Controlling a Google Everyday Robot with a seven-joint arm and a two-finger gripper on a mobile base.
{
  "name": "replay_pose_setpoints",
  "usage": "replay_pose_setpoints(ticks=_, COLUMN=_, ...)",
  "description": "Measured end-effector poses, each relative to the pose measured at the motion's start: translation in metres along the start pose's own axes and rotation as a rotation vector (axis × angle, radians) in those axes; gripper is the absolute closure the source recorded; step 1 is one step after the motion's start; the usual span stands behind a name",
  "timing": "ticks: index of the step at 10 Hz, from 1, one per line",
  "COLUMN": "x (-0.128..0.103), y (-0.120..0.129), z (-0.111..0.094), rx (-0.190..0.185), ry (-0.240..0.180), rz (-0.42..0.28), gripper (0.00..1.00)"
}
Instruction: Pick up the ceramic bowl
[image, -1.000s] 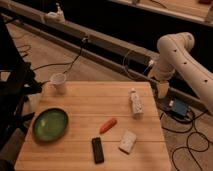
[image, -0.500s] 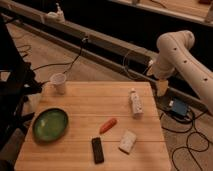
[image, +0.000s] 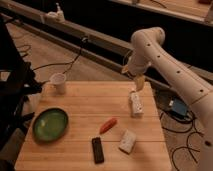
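We are looking at a glossy white arm (image: 170, 65) built of thick rounded segments and bulbous joints, tapering into a pale yellowish end effector (image: 136, 76) hanging just above the far right edge of the bench (image: 85, 100).

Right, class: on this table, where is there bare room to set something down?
Bare tabletop spans the middle, between the white cup, ceramic bowl and white bottle. The near-right is crowded: orange piece, black remote, white packet. The gripper hangs over the far-right edge, above the bottle.
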Motion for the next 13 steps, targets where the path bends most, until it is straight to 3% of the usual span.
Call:
replay_pose_setpoints(ticks=2, x=-0.046, y=-0.027, z=0.008, rx=0.03, ry=-0.04, rz=-0.066, gripper=0.2)
replay_pose_setpoints(ticks=9, x=-0.045, y=-0.029, z=0.008, rx=0.045, ry=-0.02, rz=-0.084, gripper=0.2)
replay_pose_setpoints(ticks=13, x=-0.103, y=-0.051, z=0.025, rx=0.094, ry=-0.038, rz=-0.242, gripper=0.2)
